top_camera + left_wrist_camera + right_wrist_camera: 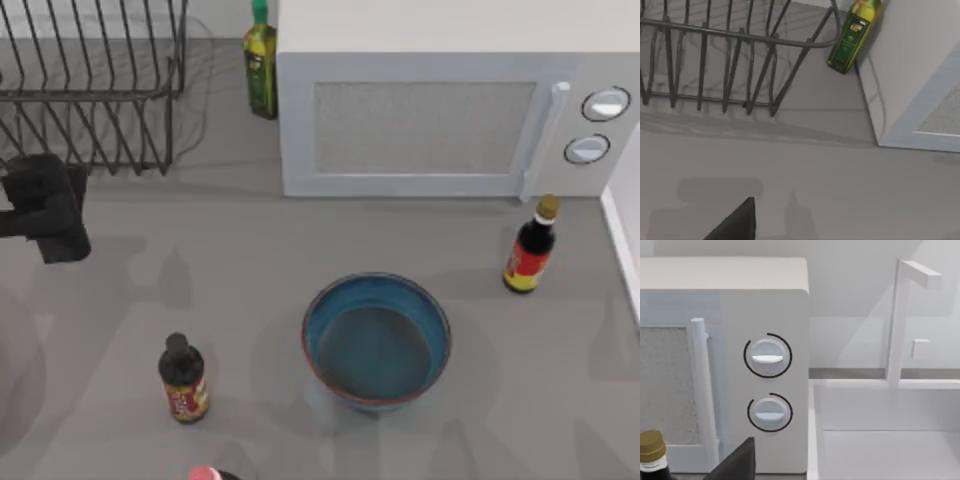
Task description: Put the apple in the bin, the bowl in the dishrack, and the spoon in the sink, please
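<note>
Two sauce bottles (183, 379) (529, 246) are flanking the bowl (376, 340), which is sitting upright mid-table (250, 260). Dishrack (90, 85) is standing far left. Left end effector (45, 205) is hovering just before it; finger state: cannot tell. Sink (890, 440) is lying beside the microwave (440, 120).

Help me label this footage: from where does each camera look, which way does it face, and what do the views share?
Top view: above the table, looking down on the bowl, dishrack and microwave; the left gripper shows at the left edge.
Left wrist view: on the left arm, facing the dishrack and green bottle; a dark finger shows.
Right wrist view: on the right arm, facing the microwave dials and sink; a dark finger shows.
Shared: the microwave appears in all three.
</note>
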Tool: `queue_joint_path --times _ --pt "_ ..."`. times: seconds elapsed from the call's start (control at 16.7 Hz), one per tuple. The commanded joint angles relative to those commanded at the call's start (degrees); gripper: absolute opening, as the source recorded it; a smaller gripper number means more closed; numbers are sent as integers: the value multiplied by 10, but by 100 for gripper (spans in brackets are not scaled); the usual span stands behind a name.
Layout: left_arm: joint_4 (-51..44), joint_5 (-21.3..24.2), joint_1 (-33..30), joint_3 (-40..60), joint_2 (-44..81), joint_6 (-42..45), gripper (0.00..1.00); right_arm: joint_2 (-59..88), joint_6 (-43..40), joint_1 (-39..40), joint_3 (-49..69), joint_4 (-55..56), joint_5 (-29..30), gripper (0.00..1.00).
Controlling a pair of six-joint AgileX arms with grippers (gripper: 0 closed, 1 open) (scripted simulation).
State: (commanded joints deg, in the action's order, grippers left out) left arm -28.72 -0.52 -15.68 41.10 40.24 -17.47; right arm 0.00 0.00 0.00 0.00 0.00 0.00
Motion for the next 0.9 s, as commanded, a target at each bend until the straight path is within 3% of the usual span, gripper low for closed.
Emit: queue_joint_path --times 0.9 --pt "-504 4 -316 810 810 -296 100 0 0 0 0 0 0 100"
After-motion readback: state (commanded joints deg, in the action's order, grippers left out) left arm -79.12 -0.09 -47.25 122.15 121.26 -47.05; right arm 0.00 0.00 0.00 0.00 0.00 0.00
